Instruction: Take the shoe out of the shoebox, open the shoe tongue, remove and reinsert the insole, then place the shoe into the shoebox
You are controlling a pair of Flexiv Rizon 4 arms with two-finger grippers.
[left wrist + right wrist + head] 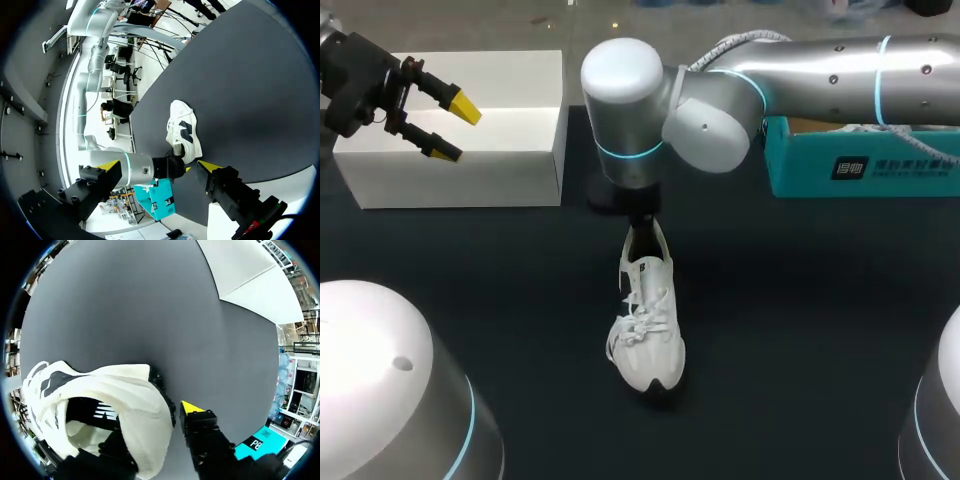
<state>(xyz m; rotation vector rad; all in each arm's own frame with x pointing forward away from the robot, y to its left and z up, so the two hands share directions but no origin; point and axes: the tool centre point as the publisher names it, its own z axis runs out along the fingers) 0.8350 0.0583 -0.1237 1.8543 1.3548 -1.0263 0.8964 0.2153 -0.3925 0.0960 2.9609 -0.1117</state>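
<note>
Shoe (646, 325): one, standing out of its box at the counter's (800, 330) centre, toe pointing to 6 o'clock.
Right claw (640, 230): sitting at the shoe's heel, at its 12 o'clock, probably steadying it for the tongue step; I cannot tell whether it is gripping.
Left claw (455, 130): hanging released over the one white box (500, 150) at 10 o'clock, seemingly keeping clear.
Shoebox (860, 160): one, teal, waiting at 2 o'clock, leaving the middle free for handling.
</note>
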